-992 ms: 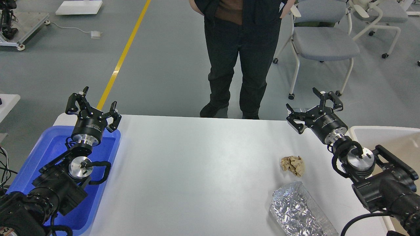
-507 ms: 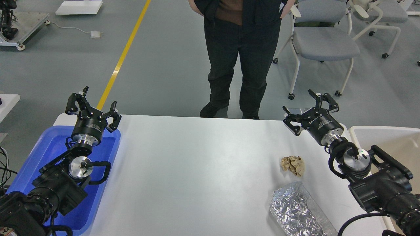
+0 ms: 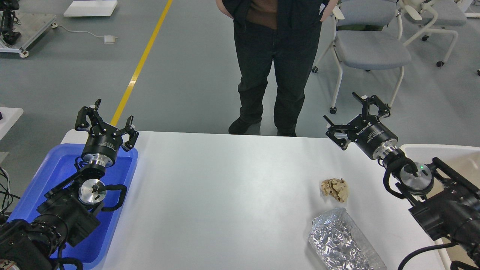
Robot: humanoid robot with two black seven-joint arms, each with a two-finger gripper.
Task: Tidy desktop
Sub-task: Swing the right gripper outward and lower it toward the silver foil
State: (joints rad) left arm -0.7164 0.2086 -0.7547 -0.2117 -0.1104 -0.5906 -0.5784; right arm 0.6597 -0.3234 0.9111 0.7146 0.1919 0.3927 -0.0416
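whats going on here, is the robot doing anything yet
Nothing is being held yet. On the large white desktop lie a crumpled beige paper ball and a shiny silver foil bag, both untouched near the right side. The right hand hangs open above the desktop's far right corner, apart from both. The left hand is open too, raised over the blue plastic tray. A person in dark trousers stands behind the desktop.
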